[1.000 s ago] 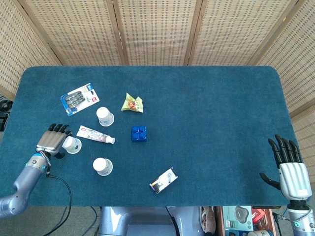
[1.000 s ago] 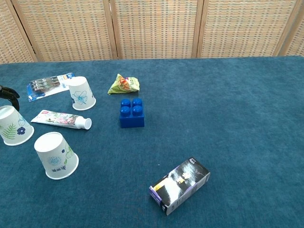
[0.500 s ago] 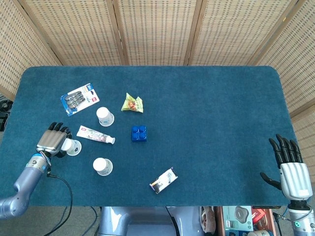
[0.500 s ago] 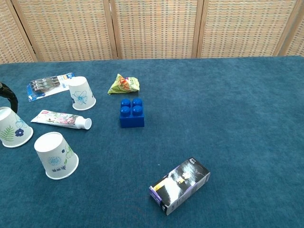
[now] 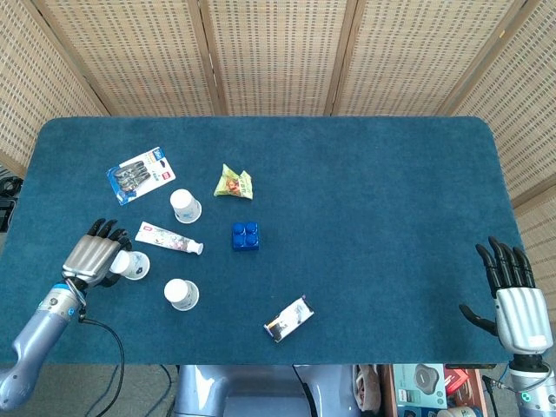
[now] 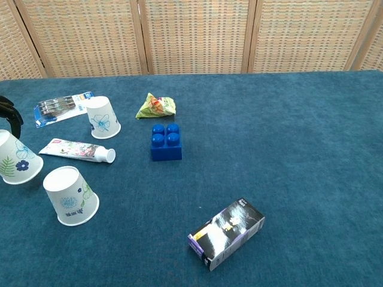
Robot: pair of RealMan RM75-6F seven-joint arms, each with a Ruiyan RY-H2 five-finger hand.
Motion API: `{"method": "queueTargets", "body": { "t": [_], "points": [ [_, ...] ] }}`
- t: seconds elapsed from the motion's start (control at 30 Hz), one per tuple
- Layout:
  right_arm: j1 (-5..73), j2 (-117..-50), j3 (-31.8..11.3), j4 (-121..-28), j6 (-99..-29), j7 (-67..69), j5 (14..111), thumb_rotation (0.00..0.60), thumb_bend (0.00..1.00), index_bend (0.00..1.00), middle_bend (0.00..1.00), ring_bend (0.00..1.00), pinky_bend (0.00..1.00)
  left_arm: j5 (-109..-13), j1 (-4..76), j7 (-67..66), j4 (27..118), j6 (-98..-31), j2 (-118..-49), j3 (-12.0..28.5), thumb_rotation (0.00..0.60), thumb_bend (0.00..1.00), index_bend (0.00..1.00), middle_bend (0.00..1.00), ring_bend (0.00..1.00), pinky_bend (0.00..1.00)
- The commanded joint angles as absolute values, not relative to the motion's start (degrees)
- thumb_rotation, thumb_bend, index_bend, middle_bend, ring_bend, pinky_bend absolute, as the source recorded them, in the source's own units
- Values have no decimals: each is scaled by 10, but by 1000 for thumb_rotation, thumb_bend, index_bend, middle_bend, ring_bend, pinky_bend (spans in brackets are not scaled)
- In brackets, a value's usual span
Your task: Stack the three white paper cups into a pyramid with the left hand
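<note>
Three white paper cups with floral prints stand upside down at the table's left. My left hand (image 5: pixel 89 258) grips the leftmost cup (image 5: pixel 132 265) near the left edge; in the chest view this cup (image 6: pixel 17 160) leans, with only dark fingertips (image 6: pixel 9 111) showing beside it. A second cup (image 5: pixel 185 206) (image 6: pixel 103 117) stands further back by the toothpaste tube. The third cup (image 5: pixel 181 294) (image 6: pixel 70 195) stands nearest the front edge. My right hand (image 5: pixel 512 295) hovers off the table's front right corner, fingers spread, holding nothing.
A toothpaste tube (image 5: pixel 169 238) lies between the cups. A blue brick (image 5: pixel 245 236), a green snack packet (image 5: pixel 233 183), a blister pack of cutlery (image 5: pixel 140 175) and a small dark box (image 5: pixel 288 318) lie around the blue table (image 5: pixel 373 200).
My left hand has drawn back toward the front edge and shifted the gripped cup slightly right and nearer; the cup now leans more. The right hand has barely moved.
</note>
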State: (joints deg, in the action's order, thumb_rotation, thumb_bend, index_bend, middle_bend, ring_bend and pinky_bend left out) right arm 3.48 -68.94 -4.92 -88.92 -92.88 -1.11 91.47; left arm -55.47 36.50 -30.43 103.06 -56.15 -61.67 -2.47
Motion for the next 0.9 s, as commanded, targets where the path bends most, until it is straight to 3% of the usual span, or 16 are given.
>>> {"method": "queueTargets", "body": {
  "t": [0.03,0.37,0.9],
  "points": [
    [34,-689,-49,-889,-929,-10,915,600,103,0,0,0,0,-589,351,-311,1063,-576,-603,-42,600,309,356,195,0,0],
    [33,-689,-51,-887,-933,-4,914,600,103,0,0,0,0,-624,337,-327,1097,-581,-603,-64,600,310,356,195,0,0],
    [34,-690,-52,-886,-933,-2,914,600,103,0,0,0,0,-619,332,-324,1081,-571,-633,-61,600,308,356,194,0,0]
  ]
}}
